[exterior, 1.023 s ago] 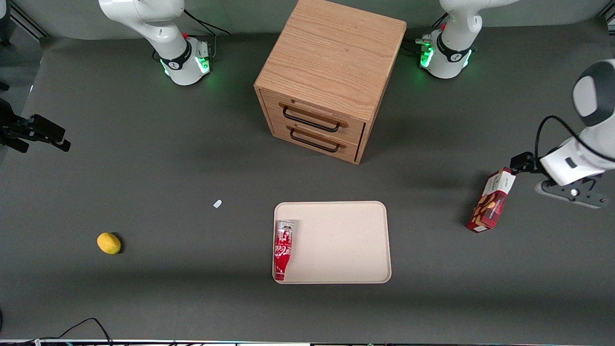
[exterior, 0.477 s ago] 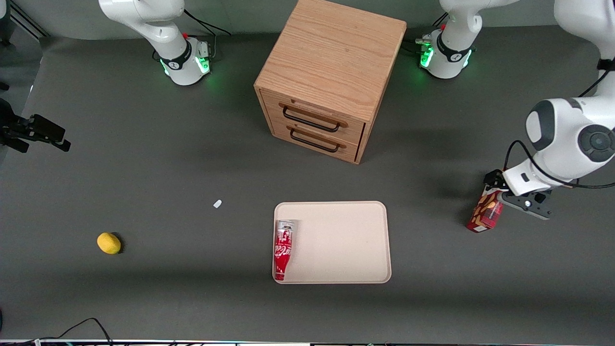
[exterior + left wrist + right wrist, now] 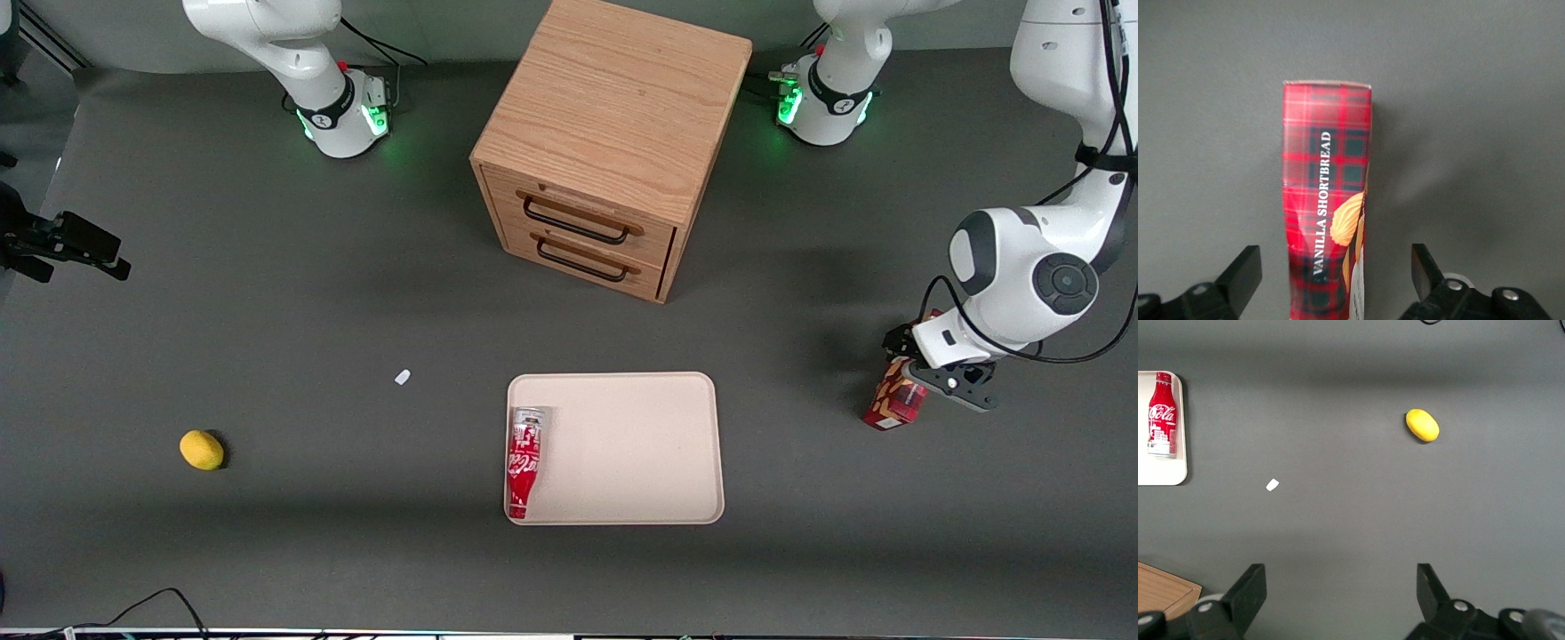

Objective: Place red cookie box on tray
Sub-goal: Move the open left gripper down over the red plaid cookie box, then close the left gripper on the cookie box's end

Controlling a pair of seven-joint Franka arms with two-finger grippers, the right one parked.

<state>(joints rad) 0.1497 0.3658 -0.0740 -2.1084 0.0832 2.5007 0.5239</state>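
1. We are in the reaching step: the gripper [image 3: 909, 372] hangs over the red cookie box [image 3: 893, 403], which lies on the table [image 3: 267, 551] toward the working arm's end, well apart from the tray [image 3: 640, 444].
2. In the wrist view the gripper [image 3: 1335, 273] is spread wide, one finger [image 3: 1245, 270] on each side of the box [image 3: 1328, 200], and neither finger appears to touch the cardboard. It holds nothing.
3. We judge the next move to be a short descent so the fingers bracket the box's narrow sides, then a firm close, since a slim cardboard box can twist or dent under an off-centre squeeze.
4. After that we need a lift and a carry sideways to the tray.
5. The cola bottle [image 3: 523, 462] already lies along the tray's edge nearest the parked arm, so we should set the box on the bare part.
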